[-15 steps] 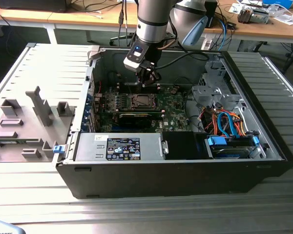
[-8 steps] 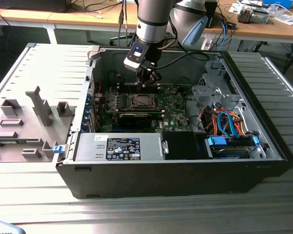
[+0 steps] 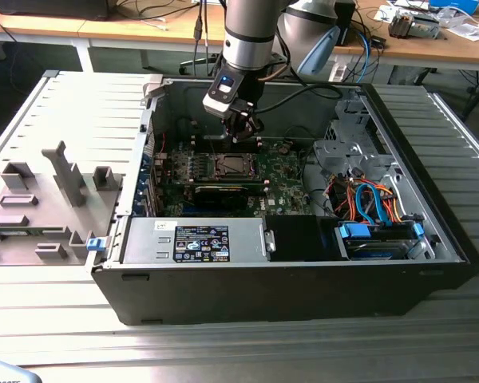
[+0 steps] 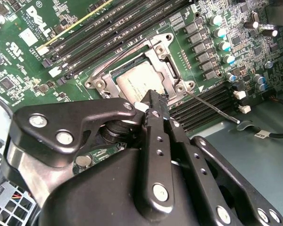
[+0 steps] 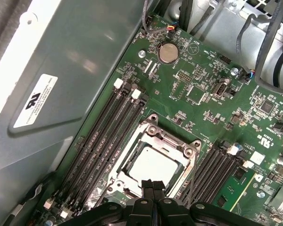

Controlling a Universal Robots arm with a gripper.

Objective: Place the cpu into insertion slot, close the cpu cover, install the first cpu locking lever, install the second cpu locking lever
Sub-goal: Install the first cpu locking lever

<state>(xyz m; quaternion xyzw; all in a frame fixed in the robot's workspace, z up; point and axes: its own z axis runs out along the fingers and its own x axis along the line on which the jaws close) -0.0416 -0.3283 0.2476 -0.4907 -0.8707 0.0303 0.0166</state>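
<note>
Slatted bench (image 3: 247, 351), open computer case (image 3: 223, 295): cpu (image 5: 156, 165) seated in insertion slot (image 3: 227, 166).
Tool (image 5: 153, 184) is pinched narrow, empty, at the cpu cover (image 5: 172, 140) edge; pressure is probably best applied straight down.

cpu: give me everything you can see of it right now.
The cpu is a flat square chip with a dull silver-grey metal face. It lies level in the insertion slot on the green board. The cpu cover appears to be down over its edges, with the face showing through the cover's window. The shut claw hangs at one edge of the chip. I cannot tell whether it touches.
</note>
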